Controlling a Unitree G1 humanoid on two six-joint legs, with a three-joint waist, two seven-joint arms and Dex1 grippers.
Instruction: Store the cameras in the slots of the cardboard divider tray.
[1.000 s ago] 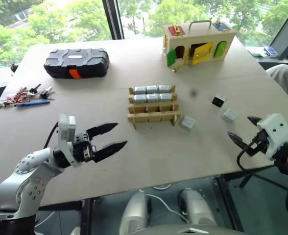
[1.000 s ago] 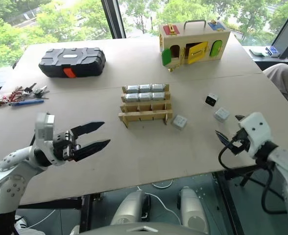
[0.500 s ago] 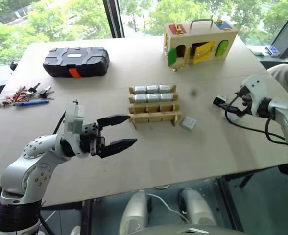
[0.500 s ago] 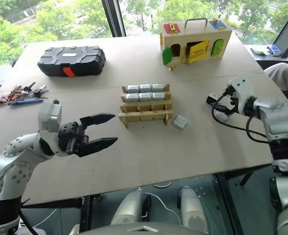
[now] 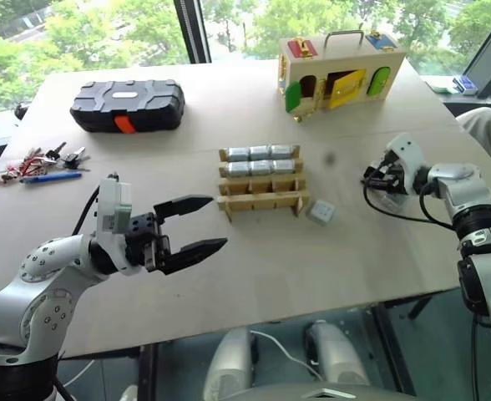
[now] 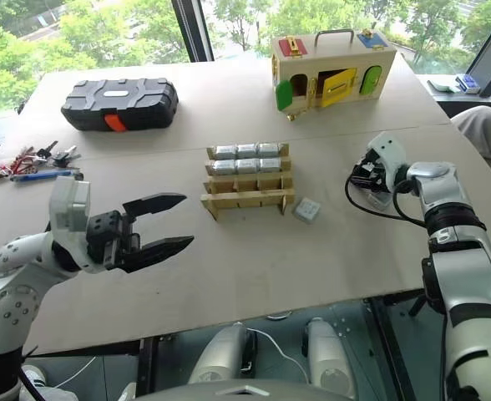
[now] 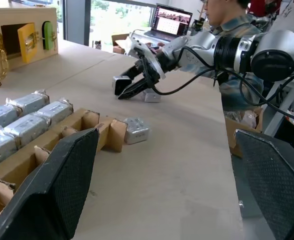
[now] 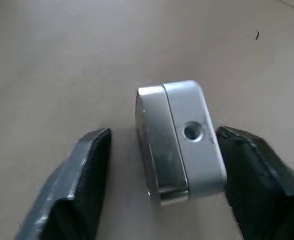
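Reaching out from the table edge, right claw (image 8: 157,165) now straddles a camera (image 8: 179,140), fingers not yet clamped.

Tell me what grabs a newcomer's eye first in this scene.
The cardboard divider tray at the table's middle, its two far rows filled with silver cameras. To its right, the right gripper straddles a loose camera on the table, while the left gripper hovers open near the front edge.

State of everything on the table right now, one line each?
cardboard divider tray, two far rows full, near rows empty
loose camera, lying beside tray's corner
second camera, on table between right gripper fingers, unclamped
left gripper, open, empty
black case, closed
wooden box, yellow door open
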